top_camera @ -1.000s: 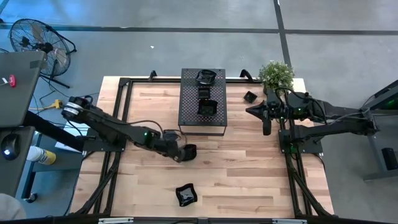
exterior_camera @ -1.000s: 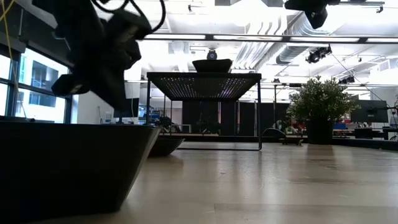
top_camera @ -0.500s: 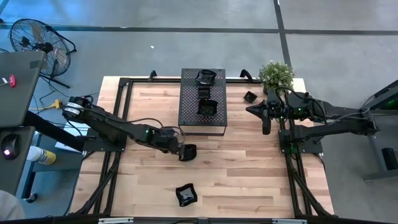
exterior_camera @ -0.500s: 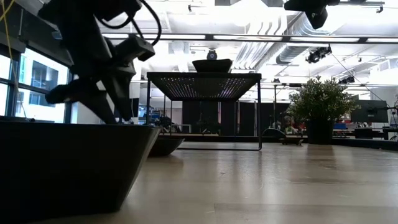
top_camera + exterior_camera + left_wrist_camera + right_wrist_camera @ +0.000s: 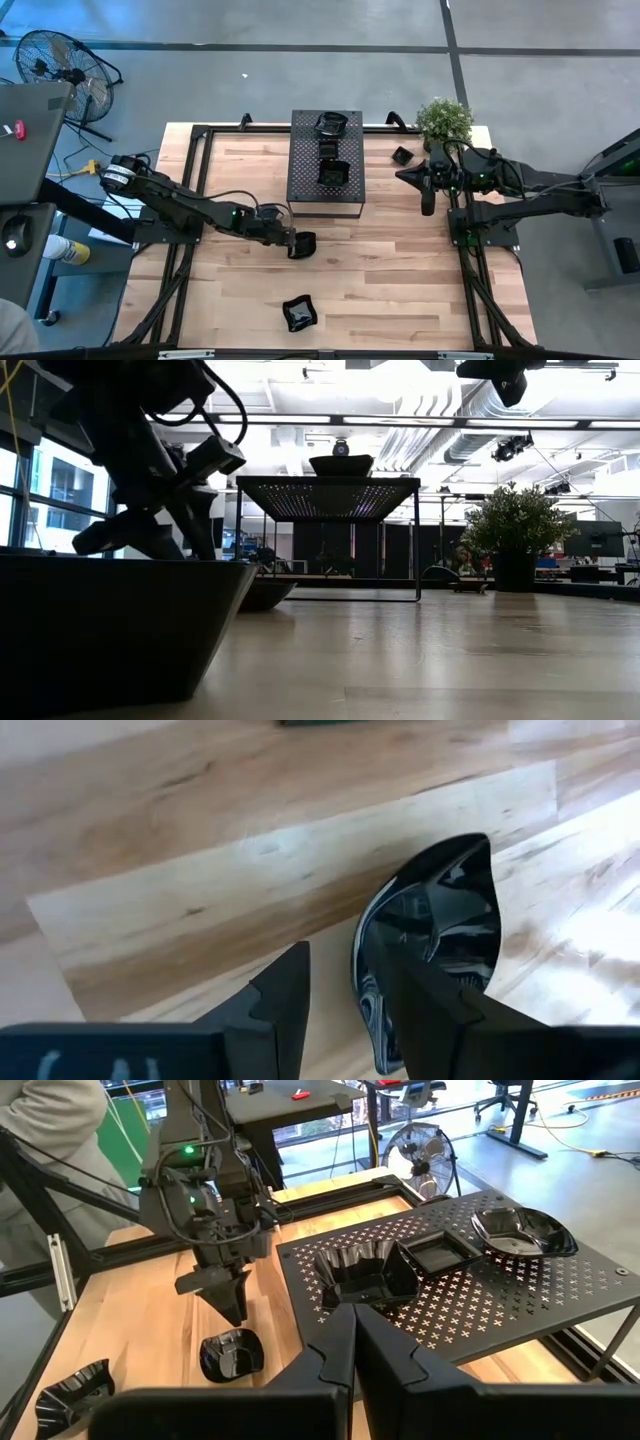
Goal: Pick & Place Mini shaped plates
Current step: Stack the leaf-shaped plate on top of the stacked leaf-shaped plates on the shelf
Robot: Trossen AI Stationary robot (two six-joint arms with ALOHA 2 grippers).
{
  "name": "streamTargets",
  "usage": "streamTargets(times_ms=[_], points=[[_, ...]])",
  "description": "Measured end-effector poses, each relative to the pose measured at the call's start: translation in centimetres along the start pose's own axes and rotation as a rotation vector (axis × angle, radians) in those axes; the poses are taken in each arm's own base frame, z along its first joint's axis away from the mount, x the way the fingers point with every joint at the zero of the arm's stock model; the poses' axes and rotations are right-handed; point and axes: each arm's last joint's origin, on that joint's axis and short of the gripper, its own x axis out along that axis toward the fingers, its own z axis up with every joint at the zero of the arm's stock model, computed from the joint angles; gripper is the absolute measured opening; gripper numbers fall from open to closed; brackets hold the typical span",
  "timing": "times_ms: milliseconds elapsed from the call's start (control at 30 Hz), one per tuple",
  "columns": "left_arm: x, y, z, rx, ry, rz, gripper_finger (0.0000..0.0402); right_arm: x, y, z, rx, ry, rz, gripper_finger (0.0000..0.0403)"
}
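Observation:
A small glossy black dish (image 5: 306, 243) lies on the wooden table in front of the perforated black stand (image 5: 305, 190). It also shows in the left wrist view (image 5: 445, 940) and the right wrist view (image 5: 230, 1356). My left gripper (image 5: 294, 243) is open and low over it. One finger (image 5: 285, 995) stands outside the dish's rim (image 5: 362, 965) and the other (image 5: 420, 1005) over its hollow. A second dish (image 5: 299, 313) lies near the table's front edge. Three dishes (image 5: 365, 1275) sit on the stand. My right gripper (image 5: 428, 207) is shut and empty, at the right, above the table. My left gripper's fingers come slanting down from the table's left and stand on either side of the dish's rim (image 5: 360, 980). I cannot tell whether they touch it. The dish rests flat on the table.
A further small dish (image 5: 402, 155) lies beside a potted plant (image 5: 444, 120) at the far right. The near dish (image 5: 110, 625) fills the low view's left. A person (image 5: 45, 1140) stands beyond the table's left side, and a fan (image 5: 60, 62) stands on the floor.
My left gripper has come down toward the dish in front of the stand. The low view shows its fingertips dropping behind the near dish. The dish itself has stayed in place.

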Motion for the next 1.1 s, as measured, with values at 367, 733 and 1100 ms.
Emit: streamTargets(times_ms=[367,733,1100], points=[[2.4,-0.2,-0.5,0.027,0.012,-0.034,0.0118,0.0,0.0,0.0,0.0,-0.005,0.001,0.0002],[1.4,-0.9,-0.5,0.126,0.059,-0.091,0.0009,0.0,0.0,0.1,0.001,-0.008,-0.002,0.0001],[-5.2,-7.3,1.0,0.387,0.048,-0.268,0.0002,0.0,0.0,0.1,0.001,-0.01,-0.001,0.0001]])
